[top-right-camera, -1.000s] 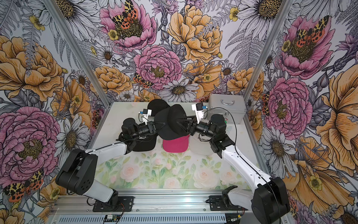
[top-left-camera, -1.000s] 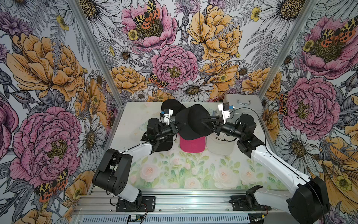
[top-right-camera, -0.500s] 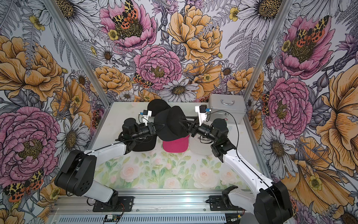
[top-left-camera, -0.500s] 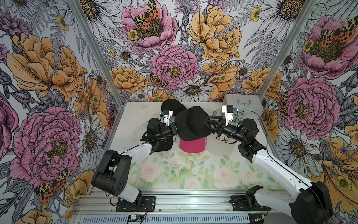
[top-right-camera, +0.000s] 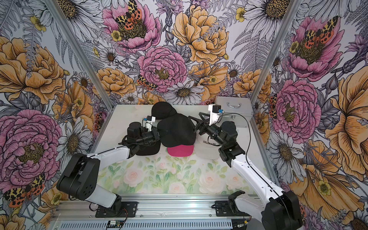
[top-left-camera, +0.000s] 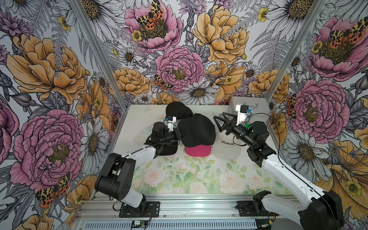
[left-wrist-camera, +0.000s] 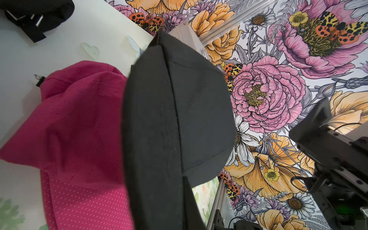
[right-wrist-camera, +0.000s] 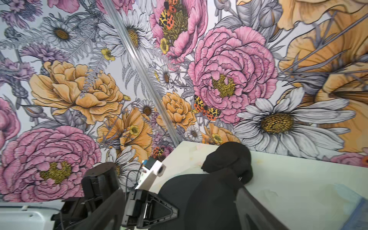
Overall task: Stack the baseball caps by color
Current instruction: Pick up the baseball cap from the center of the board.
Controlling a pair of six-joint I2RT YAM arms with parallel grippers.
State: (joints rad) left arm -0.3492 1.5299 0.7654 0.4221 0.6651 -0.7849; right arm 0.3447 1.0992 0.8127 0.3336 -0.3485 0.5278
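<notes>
A black baseball cap (top-left-camera: 196, 129) (top-right-camera: 178, 130) (left-wrist-camera: 175, 123) hangs above the hot pink cap (top-left-camera: 197, 150) (left-wrist-camera: 79, 129). My left gripper (top-left-camera: 180, 133) (top-right-camera: 160, 132) is shut on its left edge. My right gripper (top-left-camera: 217, 124) (top-right-camera: 194, 124) (right-wrist-camera: 208, 201) stands open just off the cap's right side, holding nothing. A cream-white "COLORADO" cap (top-left-camera: 227, 147) lies right of the pink one. A second black cap (top-left-camera: 177, 110) (right-wrist-camera: 229, 161) lies at the back. A third black cap (top-left-camera: 168, 150) sits partly hidden under my left arm.
A silver metal case (top-left-camera: 249, 105) with a handle stands at the back right corner. A green-lidded bottle (top-left-camera: 247, 125) shows just behind my right wrist. Floral walls close in on three sides; the front of the mat (top-left-camera: 189, 179) holds nothing.
My right gripper has opened, let go of the black cap and drawn back to the right. My left gripper keeps its hold on the cap.
</notes>
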